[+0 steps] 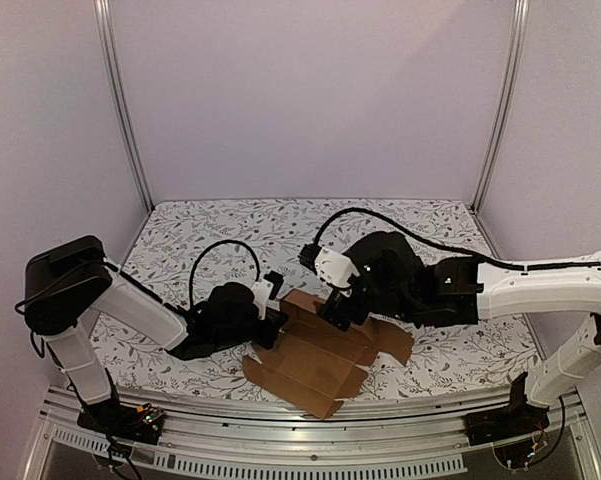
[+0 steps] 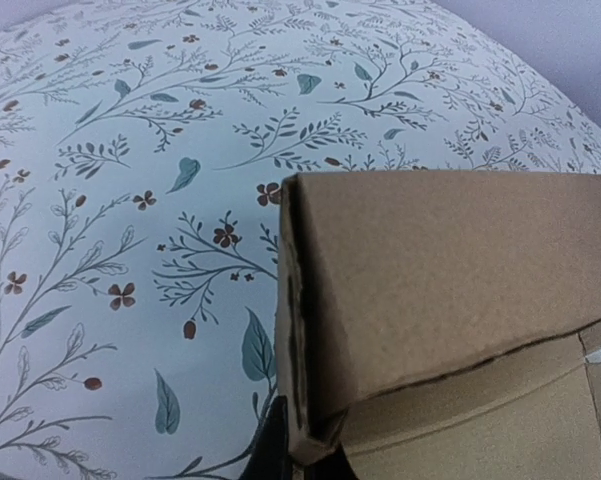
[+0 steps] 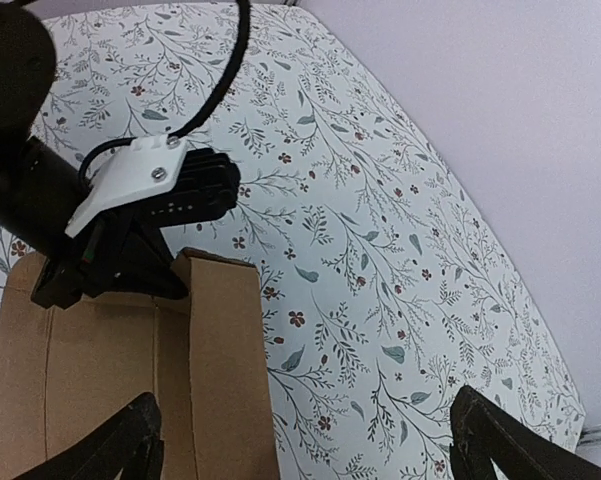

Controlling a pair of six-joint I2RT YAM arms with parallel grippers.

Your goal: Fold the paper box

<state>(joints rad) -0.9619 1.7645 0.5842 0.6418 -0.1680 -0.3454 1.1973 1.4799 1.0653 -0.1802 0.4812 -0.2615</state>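
Our left end effector (image 1: 276,300) is squeezed shut on the paper box (image 1: 315,362). It pinches one stood-up side of the box at the box's left edge. From the left wrist we see that brown side of the paper box (image 2: 450,270) standing up right in front of us. Two black fingers peek out at its bottom corner. From the right wrist we see the left end effector (image 3: 110,275) holding the far end of the box.

Our right end effector (image 1: 336,318) is wide open and holds nothing. It hangs over the middle of the box. From the right wrist its two fingers (image 3: 130,445) stand far apart. A stood-up side of the paper box (image 3: 225,370) sits under the gap between them.

We see that the box is plain brown and only partly folded. It lies open between our two arms, close to the near edge of the tabletop (image 1: 230,225). Some of its flaps are spread out flat toward the near side and toward the right.

We see that the tabletop is white with little leaves and flowers all over it. A black cable (image 1: 220,248) makes a loop above our left arm. Pale purple walls (image 1: 310,90) stand around the tabletop, with shiny metal posts (image 1: 120,100) in the corners.
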